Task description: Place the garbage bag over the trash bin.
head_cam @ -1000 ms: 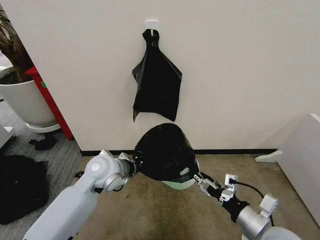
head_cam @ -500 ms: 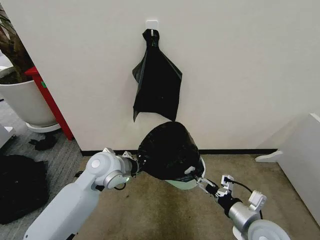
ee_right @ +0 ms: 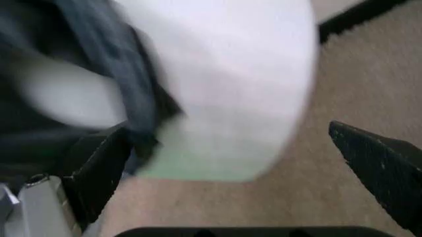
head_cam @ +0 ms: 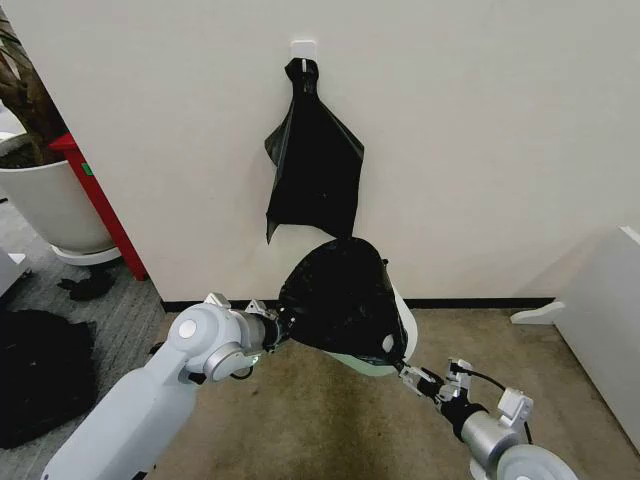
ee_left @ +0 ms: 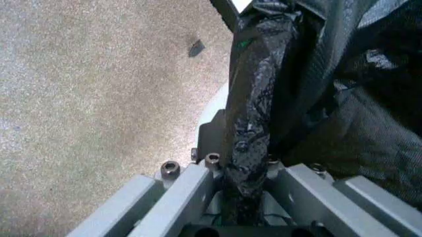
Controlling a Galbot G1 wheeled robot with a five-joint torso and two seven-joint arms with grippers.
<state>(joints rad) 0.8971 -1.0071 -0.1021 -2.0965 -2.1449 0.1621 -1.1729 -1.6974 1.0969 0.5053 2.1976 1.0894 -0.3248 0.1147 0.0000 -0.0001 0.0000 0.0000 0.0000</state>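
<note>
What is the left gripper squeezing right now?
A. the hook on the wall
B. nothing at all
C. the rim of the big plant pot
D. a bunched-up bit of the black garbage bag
D: in the left wrist view the left gripper has a crinkled fold of the garbage bag pinched between its fingers, and in the head view that bag is stretched over the white trash bin.

Head cam looks down; wrist cams close on trash bin (head_cam: 398,330).
</note>
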